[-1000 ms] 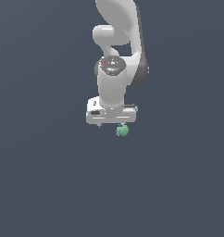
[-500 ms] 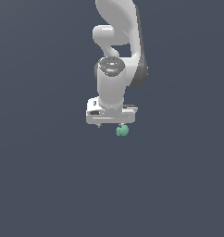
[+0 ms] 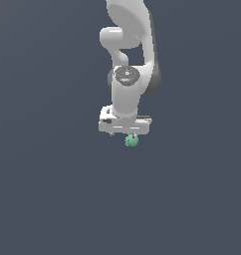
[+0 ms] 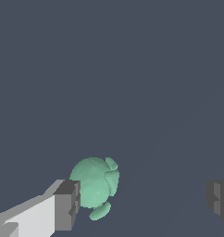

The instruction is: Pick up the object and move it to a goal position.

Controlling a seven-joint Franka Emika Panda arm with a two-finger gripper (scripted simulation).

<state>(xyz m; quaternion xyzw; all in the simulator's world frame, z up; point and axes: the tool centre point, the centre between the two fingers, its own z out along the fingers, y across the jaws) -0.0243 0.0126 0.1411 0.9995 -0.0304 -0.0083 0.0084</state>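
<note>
White Panda arm [image 3: 127,55] hangs vertical, so the approach is top-down. Gripper [image 3: 125,133] is spread wide, grasping nothing. Teal object [image 4: 94,182] sits beyond the fingertips, partly hidden behind one finger [image 4: 66,205], well apart from the other: off-centre for closing.
</note>
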